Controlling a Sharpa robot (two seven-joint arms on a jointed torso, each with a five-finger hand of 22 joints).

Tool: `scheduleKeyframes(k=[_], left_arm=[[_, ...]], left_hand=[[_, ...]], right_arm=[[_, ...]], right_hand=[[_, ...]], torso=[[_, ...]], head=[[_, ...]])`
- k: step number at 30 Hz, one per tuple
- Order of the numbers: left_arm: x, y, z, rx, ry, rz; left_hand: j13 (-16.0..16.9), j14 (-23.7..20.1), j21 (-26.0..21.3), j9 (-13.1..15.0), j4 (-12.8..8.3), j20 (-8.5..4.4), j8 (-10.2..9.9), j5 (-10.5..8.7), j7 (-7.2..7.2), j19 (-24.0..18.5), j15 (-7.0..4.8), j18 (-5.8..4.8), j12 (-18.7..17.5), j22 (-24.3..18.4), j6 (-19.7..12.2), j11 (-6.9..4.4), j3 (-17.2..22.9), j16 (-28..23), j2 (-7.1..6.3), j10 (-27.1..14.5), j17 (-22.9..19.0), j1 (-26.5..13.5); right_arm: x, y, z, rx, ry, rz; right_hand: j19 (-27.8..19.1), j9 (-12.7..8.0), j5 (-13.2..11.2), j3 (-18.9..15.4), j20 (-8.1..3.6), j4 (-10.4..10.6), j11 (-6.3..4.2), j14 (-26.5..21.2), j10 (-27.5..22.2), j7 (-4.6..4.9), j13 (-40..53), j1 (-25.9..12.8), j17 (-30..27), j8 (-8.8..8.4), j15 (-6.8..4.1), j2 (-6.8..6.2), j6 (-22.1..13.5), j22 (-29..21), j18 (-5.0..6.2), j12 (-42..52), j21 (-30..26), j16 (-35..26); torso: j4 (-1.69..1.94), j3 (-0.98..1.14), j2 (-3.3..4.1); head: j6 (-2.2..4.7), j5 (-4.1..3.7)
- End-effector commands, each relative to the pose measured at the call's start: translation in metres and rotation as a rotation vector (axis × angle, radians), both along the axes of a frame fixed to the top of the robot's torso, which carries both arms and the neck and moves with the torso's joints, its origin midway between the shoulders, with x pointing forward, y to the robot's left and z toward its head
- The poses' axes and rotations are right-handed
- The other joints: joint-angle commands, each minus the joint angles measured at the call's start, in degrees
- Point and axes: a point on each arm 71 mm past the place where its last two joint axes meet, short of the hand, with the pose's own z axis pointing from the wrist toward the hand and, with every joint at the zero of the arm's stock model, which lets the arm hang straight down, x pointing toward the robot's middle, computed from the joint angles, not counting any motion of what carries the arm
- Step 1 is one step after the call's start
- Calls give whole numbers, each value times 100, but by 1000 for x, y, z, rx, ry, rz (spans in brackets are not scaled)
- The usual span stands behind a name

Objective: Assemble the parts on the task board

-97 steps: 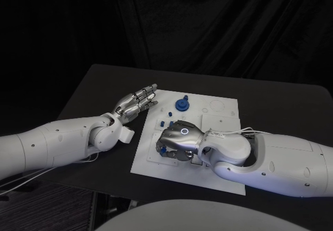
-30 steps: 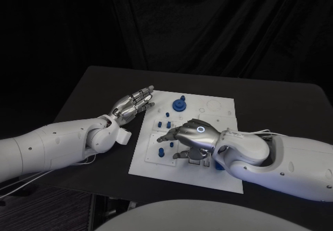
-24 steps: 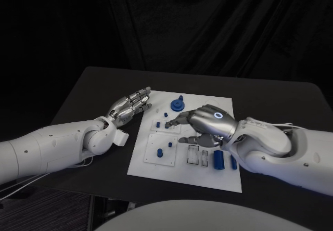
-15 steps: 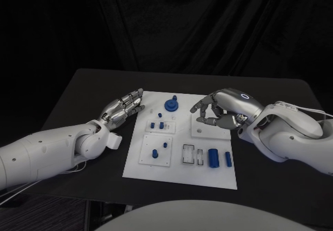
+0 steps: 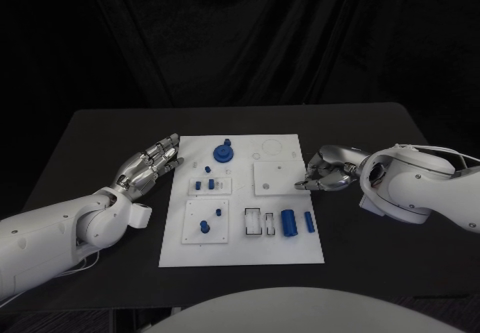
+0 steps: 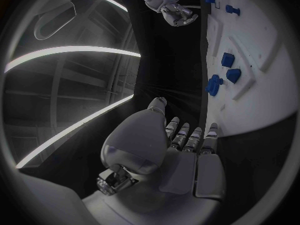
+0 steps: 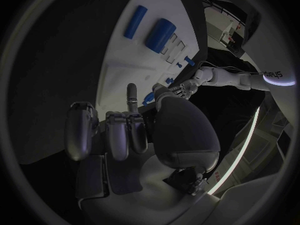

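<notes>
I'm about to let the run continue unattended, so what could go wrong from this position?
1. The right hand sits at the task board's right edge with fingers curled and nothing visibly held; reaching in, it could clip the edge and shift the plate.
2. Two blue cylinders lie loose near that edge; a sweep might roll them off.
3. The left hand rests beside the board's left edge; a nudge could jostle the small standing parts.

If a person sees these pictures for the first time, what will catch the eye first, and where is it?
The white task board in the middle of the black table stands out at once, with small blue parts scattered over it and a round blue part near its far edge. Then the two silver hands: the left hand lies beside the board's left edge with fingers stretched out, and the right hand sits at the right edge, fingers curled in.
</notes>
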Motion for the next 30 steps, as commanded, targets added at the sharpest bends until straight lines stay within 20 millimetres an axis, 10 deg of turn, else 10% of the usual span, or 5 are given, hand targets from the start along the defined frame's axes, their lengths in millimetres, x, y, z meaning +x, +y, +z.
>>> scheduleKeyframes(k=[1,9,12,22,30], left_arm=[[-1,-1,1,-14,-12,3],[-7,-1,8,-38,-60,22],[-14,-1,14,-48,-90,43],[-28,13,36,-43,-165,111],[-28,14,48,-54,-170,96]], left_hand=[[4,7,-17,4,-42,14,26,26,22,5,-3,78,19,0,-5,-27,1,6,25,-16,-4,17],[25,18,-12,32,124,-101,83,-28,83,8,-127,98,172,-1,240,-160,-85,11,49,92,0,-175],[43,-19,-28,47,584,-422,131,-248,46,-32,-460,101,356,-65,551,-244,-237,-4,-49,233,-14,-302],[37,-63,-152,46,611,-1662,72,-1099,-17,-227,-1302,-283,292,-464,749,-769,-664,-21,73,272,-30,-1300],[25,-63,-125,39,602,-1379,53,-1327,55,-179,-993,-333,179,-405,644,-665,-674,-21,167,203,-30,-1568]], right_arm=[[-9,-5,-12,-63,127,-74],[-31,1,-26,-75,196,-80],[-37,3,-25,-50,162,-86],[-49,15,-19,-27,70,-72],[-56,20,-19,-24,73,-81]], right_hand=[[320,254,-15,27,-62,27,-70,605,606,-70,1505,-343,1505,238,-51,-36,24,1254,-111,14,191,27],[422,1233,18,133,-139,33,-159,605,606,-173,1505,-754,1505,972,-131,-93,-298,1354,-189,14,603,27],[458,1455,88,151,-147,22,-169,605,606,-182,1505,-753,1505,1107,-146,-60,-426,1387,-214,14,721,27],[524,1645,172,169,-159,28,-173,605,606,-182,1505,-716,1505,1194,-148,-58,-574,1443,-258,14,909,27],[526,1653,55,137,-149,35,-147,605,606,-148,1505,-836,1505,1113,-131,-60,-687,1445,-260,14,922,27]], torso=[[-4,6,0],[-1,-1,-4],[-4,-5,2],[-6,-4,-15],[-14,-2,-16]], head=[[-1,-76],[-1,-58],[-1,-24],[-1,8],[-1,-9]])
